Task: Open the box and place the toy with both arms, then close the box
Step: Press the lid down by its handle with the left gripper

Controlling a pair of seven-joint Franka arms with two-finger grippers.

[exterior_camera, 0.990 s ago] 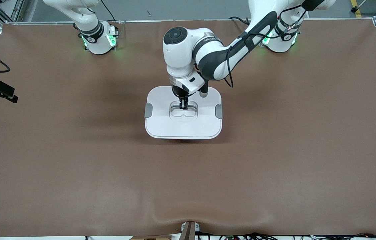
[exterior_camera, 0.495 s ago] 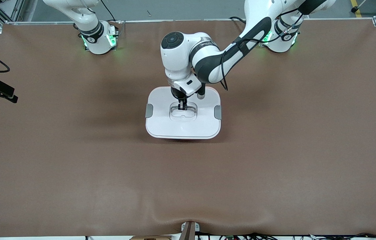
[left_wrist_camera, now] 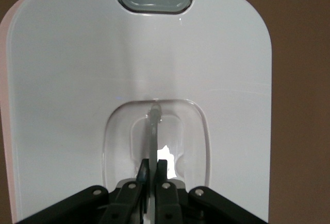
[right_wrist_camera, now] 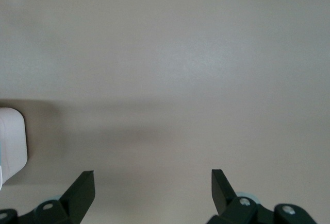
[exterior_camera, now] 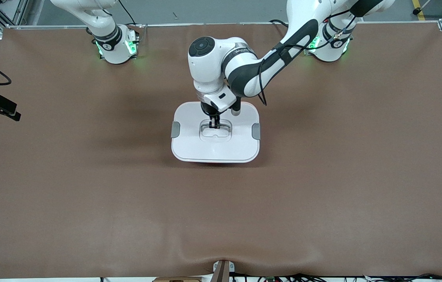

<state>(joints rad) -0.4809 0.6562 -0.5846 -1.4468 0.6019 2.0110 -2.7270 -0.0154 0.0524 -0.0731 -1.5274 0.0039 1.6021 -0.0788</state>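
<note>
Brown matting (exterior_camera: 87, 188) covers the table under the box (exterior_camera: 215, 147), its lid on. Left gripper (exterior_camera: 215, 124) pinches the lid's clear handle (left_wrist_camera: 153, 131); right gripper (right_wrist_camera: 153, 185) waits, fingers spread, its view showing the box's corner.

No legible text, labels, or numbers anywhere in views.
</note>
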